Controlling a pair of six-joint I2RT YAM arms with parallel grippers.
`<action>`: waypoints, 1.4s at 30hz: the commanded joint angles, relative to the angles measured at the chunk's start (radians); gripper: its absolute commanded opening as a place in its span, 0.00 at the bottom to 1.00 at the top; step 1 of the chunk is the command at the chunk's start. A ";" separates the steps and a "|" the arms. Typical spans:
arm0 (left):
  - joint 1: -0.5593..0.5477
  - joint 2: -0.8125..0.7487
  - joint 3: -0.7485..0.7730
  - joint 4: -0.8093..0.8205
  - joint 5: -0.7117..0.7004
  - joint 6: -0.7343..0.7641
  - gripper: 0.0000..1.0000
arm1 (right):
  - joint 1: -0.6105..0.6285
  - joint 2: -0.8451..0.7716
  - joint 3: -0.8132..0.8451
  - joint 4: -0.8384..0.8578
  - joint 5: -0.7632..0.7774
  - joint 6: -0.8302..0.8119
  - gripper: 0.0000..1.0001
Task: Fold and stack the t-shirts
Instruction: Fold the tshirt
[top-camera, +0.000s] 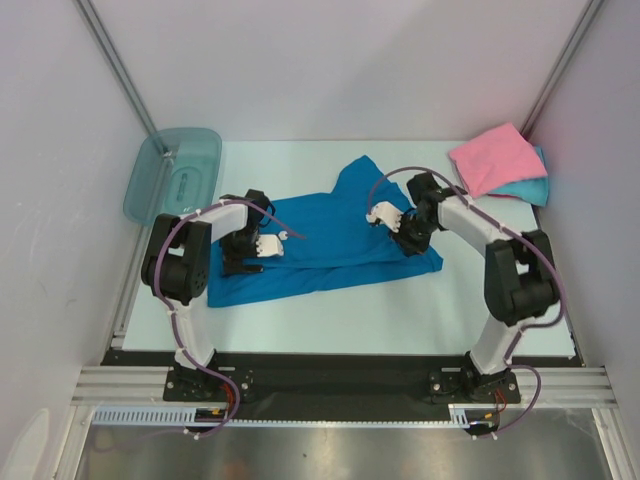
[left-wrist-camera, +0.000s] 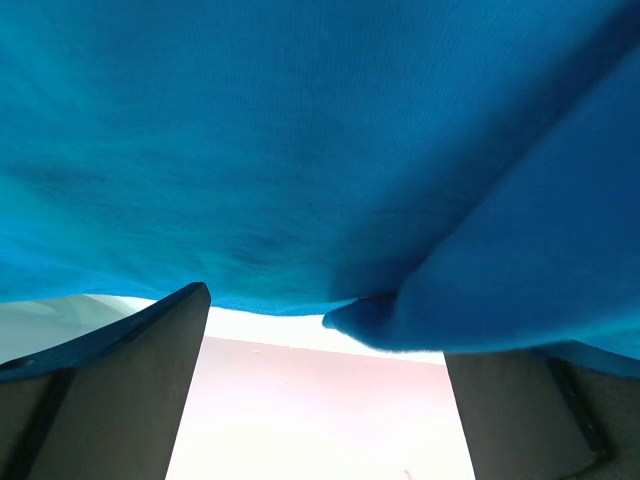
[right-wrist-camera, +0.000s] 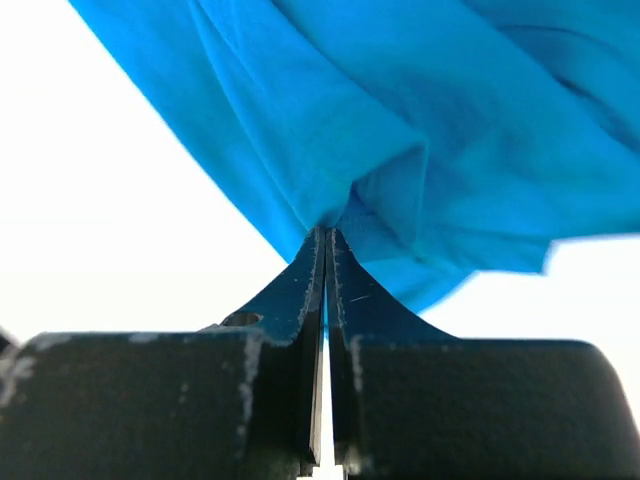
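The deep blue t-shirt (top-camera: 330, 245) lies lengthwise left-right; right claw (right-wrist-camera: 325, 233) pinches it.

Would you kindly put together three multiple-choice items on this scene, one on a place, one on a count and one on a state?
1. Where does the pink t-shirt lie?
A. Spread flat at the near left.
B. Folded on the turquoise t-shirt at the far right.
C. Hanging from a gripper.

2. How many t-shirts are in view?
A. One.
B. Two.
C. Three.

3. How does the right gripper stand?
A. Wide open.
B. Shut on nothing.
C. Shut on the blue t-shirt.

Answers:
1 B: the top view shows pink lying over turquoise at the far right.
2 C: blue, pink and turquoise shirts all show there.
3 C: the right wrist view shows the fingers pressed together on a blue fold.
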 joint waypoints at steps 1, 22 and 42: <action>-0.013 0.005 -0.004 0.071 0.067 -0.018 1.00 | -0.009 -0.110 -0.095 0.321 0.078 -0.082 0.00; -0.024 0.030 0.018 0.071 0.081 -0.010 1.00 | 0.071 0.005 0.049 0.429 0.150 0.053 0.00; -0.027 0.035 0.014 0.076 0.093 -0.029 1.00 | 0.133 0.157 0.232 0.624 0.214 0.068 0.00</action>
